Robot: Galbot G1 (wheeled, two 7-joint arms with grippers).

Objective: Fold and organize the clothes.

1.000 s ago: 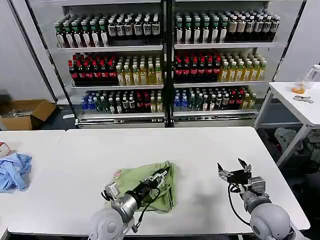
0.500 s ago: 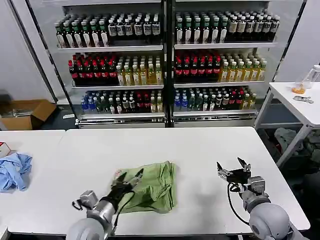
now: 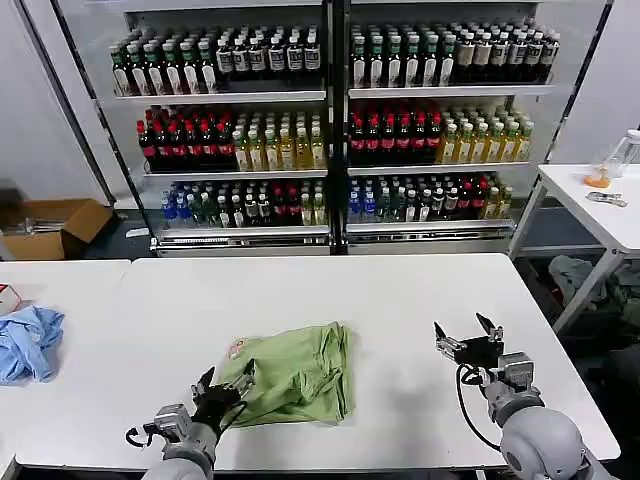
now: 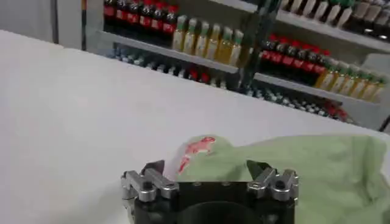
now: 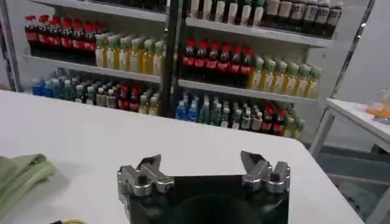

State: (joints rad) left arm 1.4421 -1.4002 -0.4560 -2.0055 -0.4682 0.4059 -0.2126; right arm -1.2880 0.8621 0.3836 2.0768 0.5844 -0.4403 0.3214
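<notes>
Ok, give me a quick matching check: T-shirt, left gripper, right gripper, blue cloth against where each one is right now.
Things:
1. T-shirt
2. left gripper
3. right gripper
4. blue cloth

Places or states:
A. open, over bare table right of the shirt
B. heaped at the table's far left
C. open, at the shirt's near-left corner
D. folded, lying mid-table

Pairs: 1-D, 2-C, 3-A, 4-B

No lettering is legible (bottle labels [image 3: 250,150] too small).
</notes>
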